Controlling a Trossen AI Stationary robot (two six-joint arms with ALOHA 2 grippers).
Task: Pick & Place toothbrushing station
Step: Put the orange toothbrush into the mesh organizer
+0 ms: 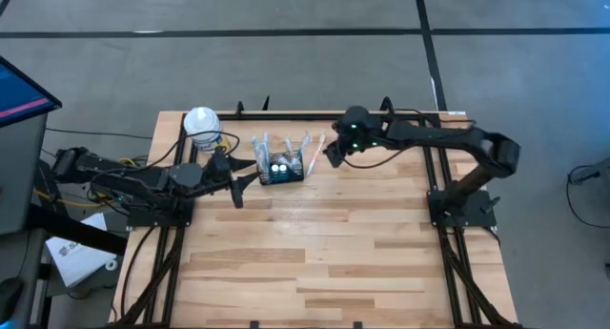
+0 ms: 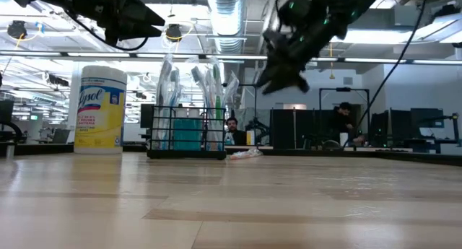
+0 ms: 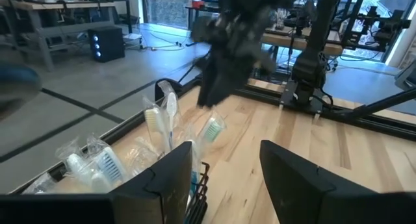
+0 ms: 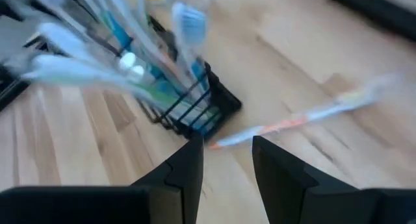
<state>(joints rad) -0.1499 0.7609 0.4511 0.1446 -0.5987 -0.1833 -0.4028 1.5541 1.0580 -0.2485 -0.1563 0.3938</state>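
Observation:
The toothbrushing station (image 1: pixel 281 170) is a small black wire-mesh caddy (image 2: pixel 186 137) standing on its base at the table's far middle. Several wrapped toothbrushes stick up out of it. One orange-and-white toothbrush (image 4: pixel 292 123) lies flat on the wood just right of the caddy. My left gripper (image 1: pixel 244 186) hovers open left of the caddy and well above the table (image 2: pixel 133 22), with the caddy's rim (image 3: pixel 200 182) showing beside one finger. My right gripper (image 1: pixel 332 155) hangs open above the table to the caddy's right (image 4: pixel 226 159), slanting down toward it, nothing between its fingers.
A yellow wipes canister with a white lid (image 1: pixel 202 125) stands at the far left, behind my left arm. The near half of the wooden table (image 1: pixel 315 262) lies bare of objects. People (image 2: pixel 345 123) sit in the room beyond the far edge.

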